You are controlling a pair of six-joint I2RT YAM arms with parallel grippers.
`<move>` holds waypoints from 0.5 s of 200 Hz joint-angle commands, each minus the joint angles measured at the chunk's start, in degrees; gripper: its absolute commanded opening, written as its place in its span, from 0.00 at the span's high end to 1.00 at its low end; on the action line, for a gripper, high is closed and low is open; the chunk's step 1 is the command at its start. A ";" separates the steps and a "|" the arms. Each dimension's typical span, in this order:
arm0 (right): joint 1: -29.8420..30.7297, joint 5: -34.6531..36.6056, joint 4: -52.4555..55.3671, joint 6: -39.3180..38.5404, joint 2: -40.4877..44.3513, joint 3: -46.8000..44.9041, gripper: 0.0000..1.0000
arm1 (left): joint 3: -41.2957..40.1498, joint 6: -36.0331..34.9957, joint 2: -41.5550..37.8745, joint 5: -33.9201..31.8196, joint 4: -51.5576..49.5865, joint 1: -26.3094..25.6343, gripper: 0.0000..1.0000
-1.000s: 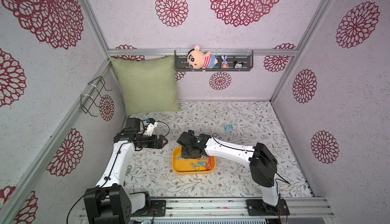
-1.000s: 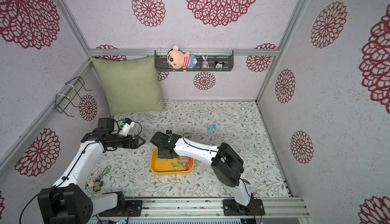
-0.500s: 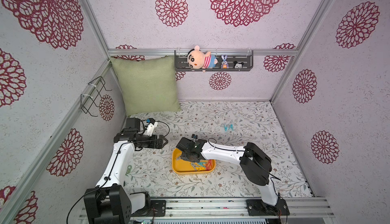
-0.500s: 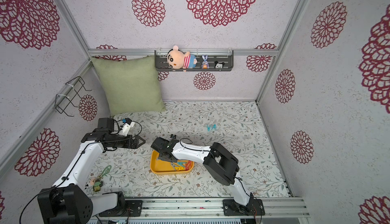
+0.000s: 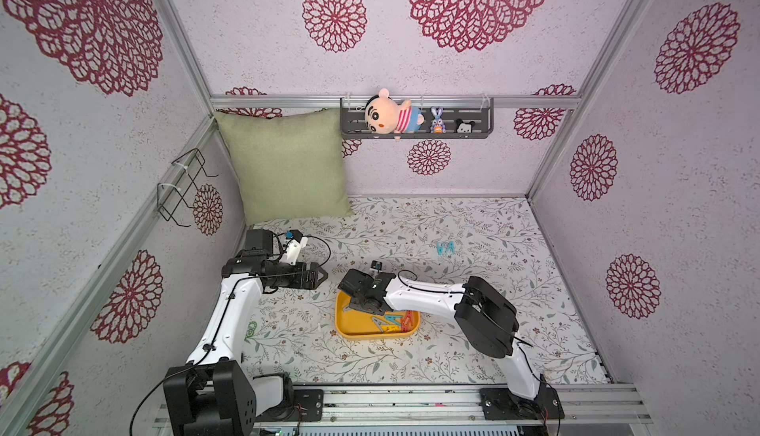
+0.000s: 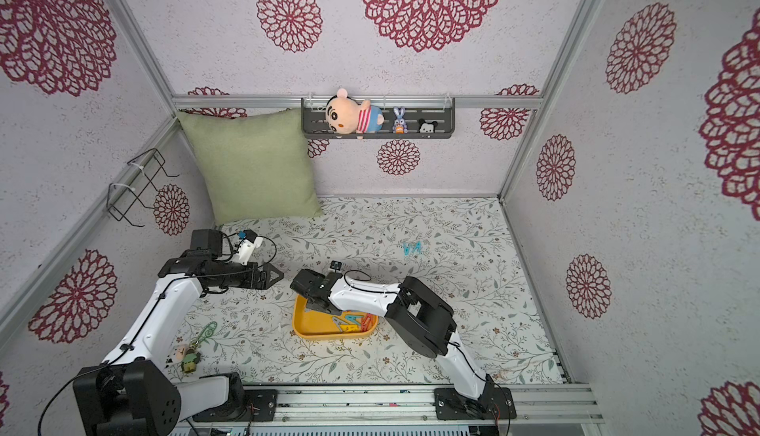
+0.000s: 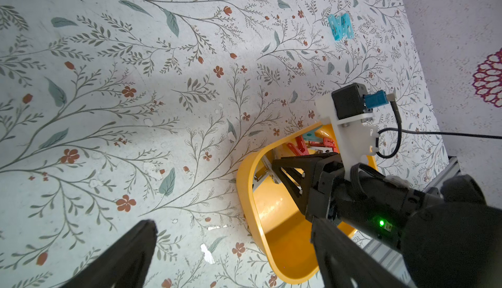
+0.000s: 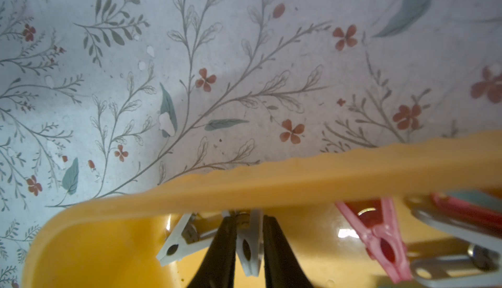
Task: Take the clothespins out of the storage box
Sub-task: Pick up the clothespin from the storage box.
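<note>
The yellow storage box (image 5: 349, 333) (image 6: 312, 333) lies on the floral table, with grey, red and teal clothespins (image 5: 395, 319) (image 6: 353, 322) piled at its right end. My right gripper (image 5: 353, 304) (image 6: 314, 304) (image 8: 248, 218) reaches into the box's left end. It is part open around a grey clothespin (image 8: 251, 246) just under the box rim (image 8: 298, 175). A second grey clothespin (image 8: 176, 246) lies beside that one, and a red clothespin (image 8: 380, 235) lies further along. My left gripper (image 5: 323, 277) (image 6: 279, 277) (image 7: 232, 222) hangs open and empty above the table, left of the box (image 7: 245, 189).
Two teal clothespins (image 5: 445, 247) (image 6: 412, 247) (image 7: 340, 26) lie on the table behind the box. A green pillow (image 5: 288, 166) leans in the back left corner. A dark shelf with plush toys (image 5: 415, 123) hangs on the back wall. A keychain (image 6: 193, 347) lies near the left arm's base.
My right gripper has moved down and toward the front into the left end of the box, and its elbow has swung left. The left arm has stayed still.
</note>
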State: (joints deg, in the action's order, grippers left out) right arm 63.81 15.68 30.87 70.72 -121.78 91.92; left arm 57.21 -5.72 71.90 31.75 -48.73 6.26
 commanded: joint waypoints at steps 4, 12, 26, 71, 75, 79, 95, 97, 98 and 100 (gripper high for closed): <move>0.22 2.99 0.00 1.77 0.72 -0.49 0.77 | 0.53 -0.17 -0.79 1.12 0.48 0.59 0.03; 0.17 3.04 -0.32 2.01 1.05 -1.01 0.77 | 0.53 -0.15 -0.74 1.12 0.46 0.59 0.03; 0.15 3.30 -0.72 2.30 1.39 -1.83 0.77 | 0.53 -0.25 -0.79 1.21 0.38 0.59 0.03; -0.29 1.92 -2.48 2.48 0.69 -3.06 0.77 | 0.53 -0.27 -0.97 1.48 0.29 0.57 0.03; -0.33 1.78 -2.56 2.40 0.62 -3.11 0.77 | 0.53 -0.32 -0.93 1.48 0.31 0.57 0.03; -0.31 1.69 -2.57 2.41 0.51 -3.06 0.77 | 0.53 -0.35 -0.92 1.48 0.28 0.58 0.03; -0.30 1.37 -2.65 2.49 0.49 -3.37 0.79 | 0.53 -0.35 -1.04 1.48 0.28 0.59 0.03; -0.34 1.30 -2.66 2.45 0.55 -3.40 0.80 | 0.53 -0.35 -1.01 1.50 0.23 0.59 0.03; -0.35 1.29 -2.66 2.52 0.56 -3.45 0.80 | 0.53 -0.35 -1.03 1.49 0.22 0.59 0.03; -0.29 1.28 -2.70 2.52 0.62 -3.53 0.80 | 0.53 -0.35 -1.05 1.48 0.28 0.59 0.03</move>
State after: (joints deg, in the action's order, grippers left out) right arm 63.70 16.80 27.62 72.12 -121.78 88.99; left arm 57.21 -5.74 71.90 32.34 -48.73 6.28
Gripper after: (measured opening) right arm 0.215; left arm 0.974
